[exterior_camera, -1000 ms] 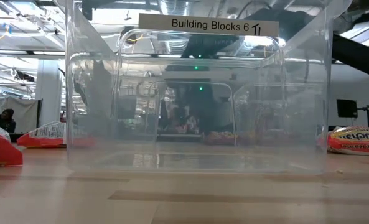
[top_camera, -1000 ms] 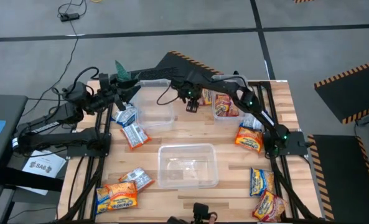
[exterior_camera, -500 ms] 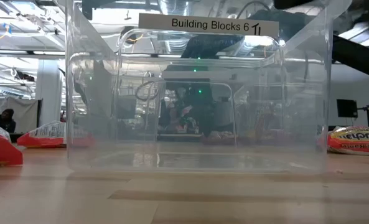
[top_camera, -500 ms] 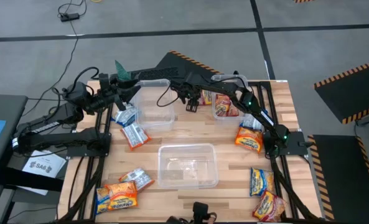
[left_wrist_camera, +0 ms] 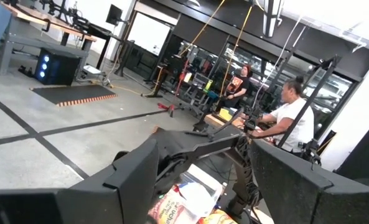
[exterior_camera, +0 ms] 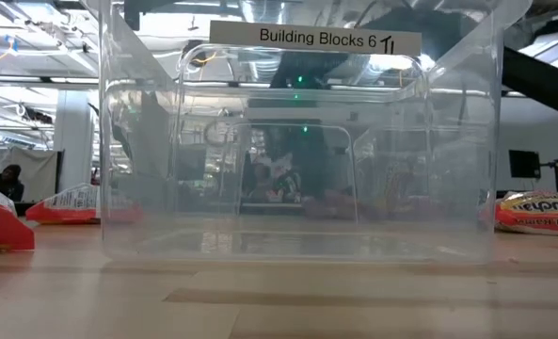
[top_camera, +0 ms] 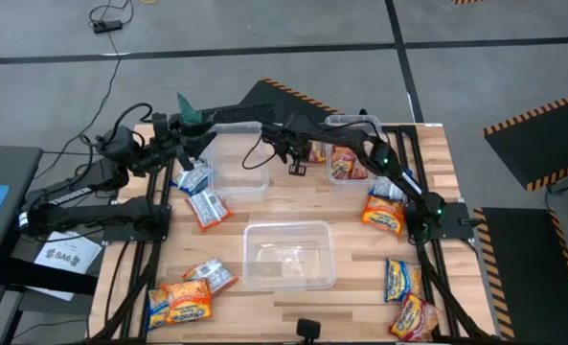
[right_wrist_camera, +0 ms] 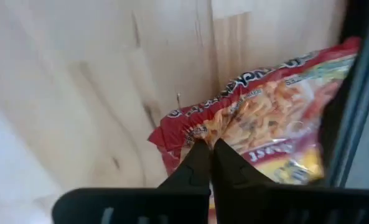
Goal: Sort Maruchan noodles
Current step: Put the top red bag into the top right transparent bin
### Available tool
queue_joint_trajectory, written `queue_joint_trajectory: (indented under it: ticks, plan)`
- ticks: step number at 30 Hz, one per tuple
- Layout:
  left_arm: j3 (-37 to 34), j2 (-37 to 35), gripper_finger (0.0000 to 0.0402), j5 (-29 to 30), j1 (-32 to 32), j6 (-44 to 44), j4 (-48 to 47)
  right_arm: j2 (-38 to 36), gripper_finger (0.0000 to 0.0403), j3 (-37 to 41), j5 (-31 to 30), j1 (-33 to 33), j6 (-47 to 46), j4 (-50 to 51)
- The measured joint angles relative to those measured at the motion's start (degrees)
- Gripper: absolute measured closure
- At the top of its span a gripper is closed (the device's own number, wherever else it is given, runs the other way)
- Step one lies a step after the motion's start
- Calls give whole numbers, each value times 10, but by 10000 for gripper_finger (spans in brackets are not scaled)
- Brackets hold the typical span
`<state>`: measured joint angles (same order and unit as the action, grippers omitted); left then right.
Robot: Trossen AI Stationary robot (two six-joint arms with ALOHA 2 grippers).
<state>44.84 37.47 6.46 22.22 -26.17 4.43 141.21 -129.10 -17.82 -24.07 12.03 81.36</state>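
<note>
Right tool point(top_camera: 297, 169) is now seen with its two fingers point(right_wrist_camera: 195, 165) pressed together and nothing between them, whereas a second ago they were spread. Just beyond the fingertips a red noodle packet point(right_wrist_camera: 265, 124) lies flat on the desk point(right_wrist_camera: 78, 81), untouched, so the closing is judged to have missed it or to be a reset, and this packet remains unsorted. Left tool point(top_camera: 190, 144) is held apart and idle, far from the right tool.

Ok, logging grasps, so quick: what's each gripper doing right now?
Left gripper: open, holding nothing, high above the table's left side.
Right gripper: shut, pinching the edge of a red noodle packet.
</note>
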Motion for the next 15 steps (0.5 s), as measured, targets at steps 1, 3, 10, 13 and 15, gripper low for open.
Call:
queue_joint_trajectory:
  ticks: [1,3,10,13,15]
  plan:
    - [0,0,162,0,0,0,0,-7,395,0,1,2,1,0]
    - [0,0,162,0,0,0,0,-25,396,0,14,5,5,-1]
    - [0,0,162,0,0,0,0,-120,396,0,124,-2,-1,-57]
    - [0,0,162,0,0,0,0,-175,396,0,133,-5,-13,-77]
    - [0,0,162,0,0,0,0,-214,396,0,134,-9,-19,-72]
